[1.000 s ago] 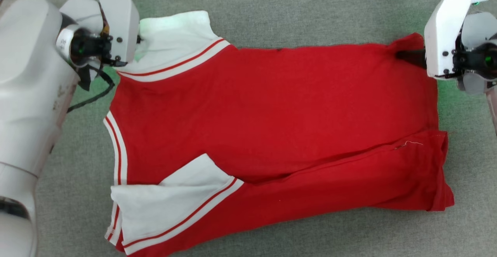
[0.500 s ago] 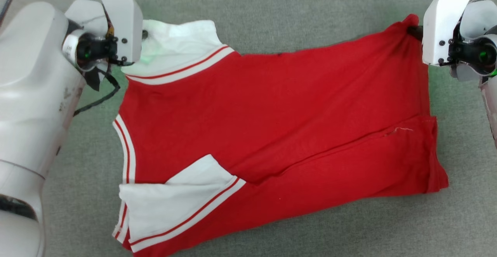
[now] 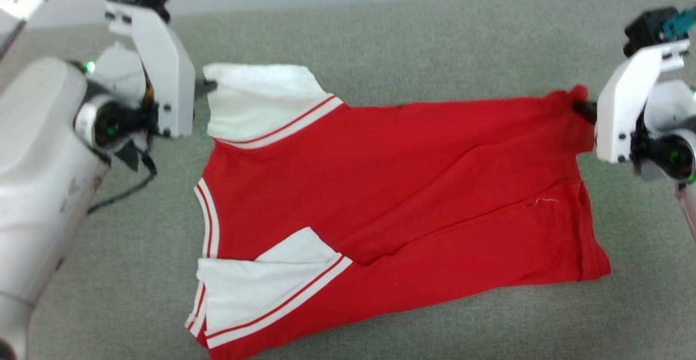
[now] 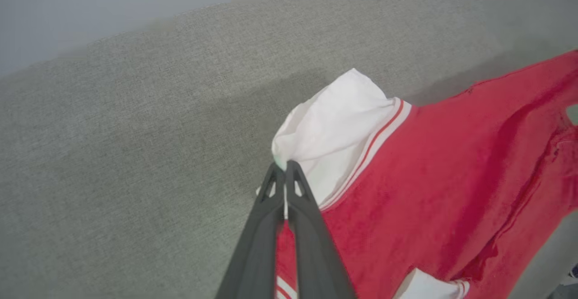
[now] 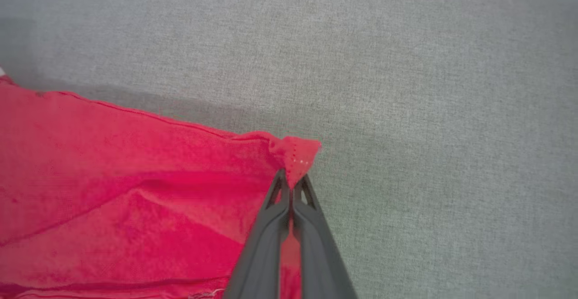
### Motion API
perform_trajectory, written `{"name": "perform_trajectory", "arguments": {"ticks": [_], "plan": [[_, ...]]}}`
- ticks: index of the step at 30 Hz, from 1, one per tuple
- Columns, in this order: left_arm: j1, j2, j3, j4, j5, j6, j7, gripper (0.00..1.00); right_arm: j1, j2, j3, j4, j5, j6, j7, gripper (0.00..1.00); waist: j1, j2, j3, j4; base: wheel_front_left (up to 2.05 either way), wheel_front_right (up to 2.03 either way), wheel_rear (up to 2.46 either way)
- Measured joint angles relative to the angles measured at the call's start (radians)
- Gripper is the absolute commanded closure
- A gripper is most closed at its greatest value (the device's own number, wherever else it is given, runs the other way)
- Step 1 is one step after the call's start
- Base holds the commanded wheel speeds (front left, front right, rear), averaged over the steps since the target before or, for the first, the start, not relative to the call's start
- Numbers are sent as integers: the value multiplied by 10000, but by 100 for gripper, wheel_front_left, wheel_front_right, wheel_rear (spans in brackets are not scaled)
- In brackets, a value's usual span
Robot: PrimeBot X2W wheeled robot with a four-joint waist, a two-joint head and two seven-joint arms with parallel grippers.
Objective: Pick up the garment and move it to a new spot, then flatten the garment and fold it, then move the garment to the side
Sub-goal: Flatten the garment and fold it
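The garment [image 3: 391,186], a red T-shirt with white sleeves and striped trim, is stretched sideways over the grey cloth surface [image 3: 380,39]. My left gripper [image 3: 209,85] is shut on the edge of the far white sleeve [image 3: 255,99]; the left wrist view shows the fingers [image 4: 298,199] pinching that sleeve [image 4: 334,127]. My right gripper [image 3: 582,109] is shut on the far hem corner [image 3: 571,101], which bunches above the fingers [image 5: 307,213] in the right wrist view as a red tip [image 5: 295,152]. The far edge is lifted; the near part lies folded on the surface.
The near white sleeve [image 3: 261,289] lies folded over the red body at the lower left. The surface's far edge [image 3: 348,1] meets a pale wall at the top. Grey cloth stretches around the shirt on all sides.
Both grippers have raised the shirt's far edge and drawn it taut. The right gripper closed on the hem corner. The head camera has tilted, so the far wall now shows.
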Motion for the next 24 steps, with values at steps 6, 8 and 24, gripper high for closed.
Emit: {"name": "perform_trajectory", "arguments": {"ticks": [6, 8, 24], "plan": [[1231, 629, 35, -1616, -424, 228, 127, 100, 1042, -527, 309, -470, 589, 0, -61, 100, 0, 0, -614, 150, 0, 0, 0], [1750, 830, 42, -2272, -616, 464, 236, 100, 1371, -656, 401, -646, 750, 0, -13, 100, 0, 0, -800, 200, 0, 0, 0], [5184, 2499, -221, -5733, -1847, 2775, 1235, 100, 2960, -1087, 326, -1009, 1413, 0, 506, 100, 0, 0, -1492, 372, 0, 0, 0]]}}
